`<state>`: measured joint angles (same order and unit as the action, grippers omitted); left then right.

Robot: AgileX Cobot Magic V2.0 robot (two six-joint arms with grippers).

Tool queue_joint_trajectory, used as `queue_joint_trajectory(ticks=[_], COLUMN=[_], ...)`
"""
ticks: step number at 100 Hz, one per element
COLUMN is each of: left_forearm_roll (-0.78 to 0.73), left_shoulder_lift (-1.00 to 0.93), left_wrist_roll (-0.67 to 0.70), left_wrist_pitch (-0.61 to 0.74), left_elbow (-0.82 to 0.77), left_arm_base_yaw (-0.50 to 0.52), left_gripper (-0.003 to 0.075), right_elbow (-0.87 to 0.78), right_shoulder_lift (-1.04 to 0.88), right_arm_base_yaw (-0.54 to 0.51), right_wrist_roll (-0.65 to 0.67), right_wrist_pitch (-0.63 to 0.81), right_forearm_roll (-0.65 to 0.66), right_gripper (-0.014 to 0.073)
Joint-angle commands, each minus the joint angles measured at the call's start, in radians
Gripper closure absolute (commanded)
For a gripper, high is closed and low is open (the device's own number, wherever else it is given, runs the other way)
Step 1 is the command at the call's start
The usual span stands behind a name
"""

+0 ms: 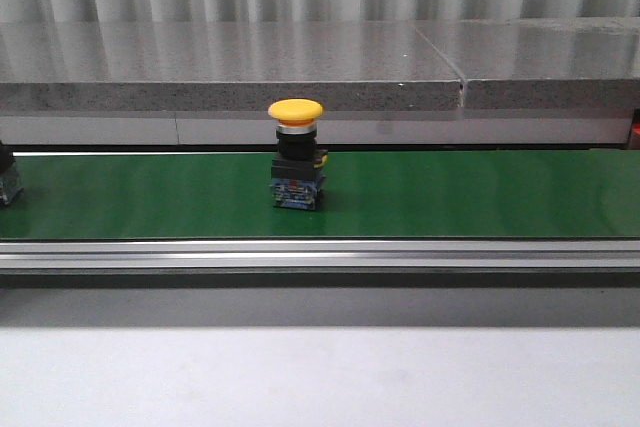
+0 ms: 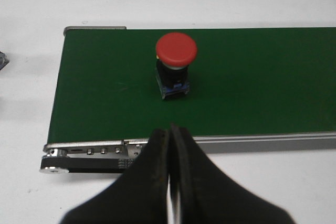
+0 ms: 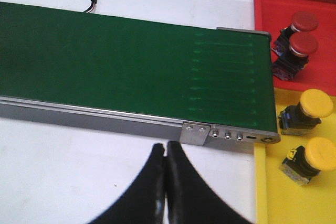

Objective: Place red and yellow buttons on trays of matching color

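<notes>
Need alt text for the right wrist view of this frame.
Two red mushroom-head push buttons lie on a red tray and two yellow ones on a yellow tray, past the end of a bare green conveyor belt. The shut right gripper hovers over the white tabletop.

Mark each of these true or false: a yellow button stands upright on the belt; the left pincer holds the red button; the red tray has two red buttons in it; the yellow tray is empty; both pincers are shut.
1. A yellow button stands upright on the belt. True.
2. The left pincer holds the red button. False: it is shut on nothing, and the button stands free on the belt.
3. The red tray has two red buttons in it. True.
4. The yellow tray is empty. False: two yellow buttons lie in it.
5. Both pincers are shut. True: the right pincer is closed too.
</notes>
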<state>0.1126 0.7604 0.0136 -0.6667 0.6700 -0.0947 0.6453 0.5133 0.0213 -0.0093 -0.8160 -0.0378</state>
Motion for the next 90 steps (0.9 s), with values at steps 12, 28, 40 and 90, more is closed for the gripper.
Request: queue_joint_trajectory(ticks=[12,28,40,90], left_forearm_roll=[0.039,0.047,0.047,0.047], left_shoulder_lift=[-0.102,-0.136,-0.138,-0.138], left_wrist_roll=[0.000,0.000,0.000,0.000], left_wrist_pitch=[0.065,0.076,0.073,0.067], left_elbow=[-0.038,-0.061,-0.061,-0.061], left_arm_base_yaw=[-0.009,-0.009,-0.009,-0.009], left_gripper=[0.0740,0.0740,0.0740,0.0740], right_elbow=[0.023,0.023,0.023,0.023], right_shoulder_lift=[0.003,0.003,0.003,0.003], right_arm_base_yaw=[-0.001,-0.001,-0.001,-0.001], right_wrist_roll=[-0.010,-0.010,-0.010,-0.010], right_wrist_pitch=[0.060,0.060,0.060,0.060], right_forearm_roll=[0.000,0.000,0.000,0.000], right_gripper=[0.0660,0.0660,0.0660,0.0660])
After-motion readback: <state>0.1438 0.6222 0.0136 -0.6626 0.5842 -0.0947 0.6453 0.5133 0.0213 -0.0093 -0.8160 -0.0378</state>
